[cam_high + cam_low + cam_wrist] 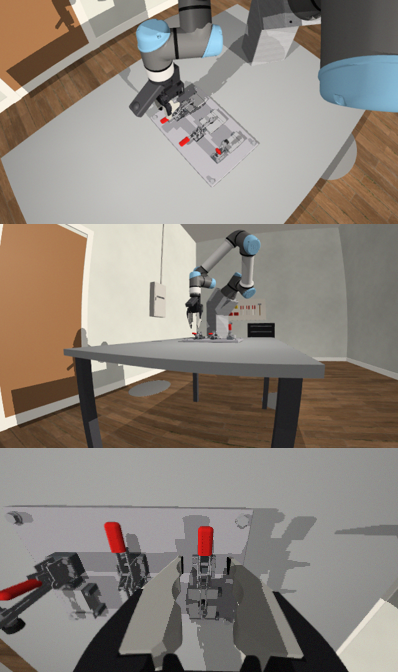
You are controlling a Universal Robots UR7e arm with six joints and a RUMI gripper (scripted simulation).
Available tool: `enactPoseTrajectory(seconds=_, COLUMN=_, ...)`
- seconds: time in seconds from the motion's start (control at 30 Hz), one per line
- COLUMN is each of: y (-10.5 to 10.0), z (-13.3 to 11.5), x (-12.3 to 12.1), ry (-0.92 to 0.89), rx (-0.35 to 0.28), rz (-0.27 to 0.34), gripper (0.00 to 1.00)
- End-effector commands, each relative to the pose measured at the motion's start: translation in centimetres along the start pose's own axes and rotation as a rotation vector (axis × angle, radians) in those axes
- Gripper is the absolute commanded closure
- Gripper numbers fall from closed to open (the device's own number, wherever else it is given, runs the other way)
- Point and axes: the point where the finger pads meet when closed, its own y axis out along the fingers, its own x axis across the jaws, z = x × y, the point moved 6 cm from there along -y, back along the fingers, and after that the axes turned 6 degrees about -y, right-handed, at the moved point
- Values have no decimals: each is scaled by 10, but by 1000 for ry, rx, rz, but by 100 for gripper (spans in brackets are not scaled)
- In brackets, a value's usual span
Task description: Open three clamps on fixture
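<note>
A grey fixture plate (205, 137) lies on the table and carries three toggle clamps with red handles. The far clamp's handle (164, 120) and the middle clamp's handle (184, 141) lie flat, pointing away from the parts. The near clamp's handle (218, 151) stands raised, and it also shows upright in the exterior view (230, 326). My gripper (169, 109) hovers above the far clamp, fingers partly apart with nothing between them. In the wrist view the gripper (204, 565) frames that clamp's handle (205, 540), with the middle handle (115, 537) and the raised handle (17, 589) to the left.
The robot's grey pedestal (270, 34) stands at the back of the table behind the fixture. A large arm link (357, 53) fills the right of the top view. Small metal parts (214, 122) sit under the clamp arms.
</note>
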Motion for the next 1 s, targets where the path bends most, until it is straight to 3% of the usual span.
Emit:
enactPoseTrajectory(seconds=0.0, y=14, z=1, x=1, ry=0, rx=3, rz=-2, gripper=72)
enactPoseTrajectory(seconds=0.97, y=20, z=1, x=1, ry=0, rx=3, rz=-2, gripper=72)
